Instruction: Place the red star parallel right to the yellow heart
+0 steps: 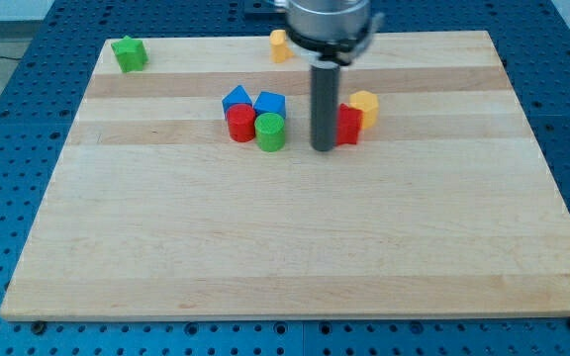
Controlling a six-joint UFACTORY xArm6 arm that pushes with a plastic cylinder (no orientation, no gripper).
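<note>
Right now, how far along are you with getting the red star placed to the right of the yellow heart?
Done: my tip has reached the red star block, against its left side. In hand: the star sits just below-left of a yellow block near the view's middle; whether that one or the yellow block at the top edge is the heart, I cannot tell. Left: the star is not yet level with and right of either.

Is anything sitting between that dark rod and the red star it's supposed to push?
No. My tip sits right against the red star, on its left in the view, with nothing between them. A yellow block touches the star's upper right side.
</note>
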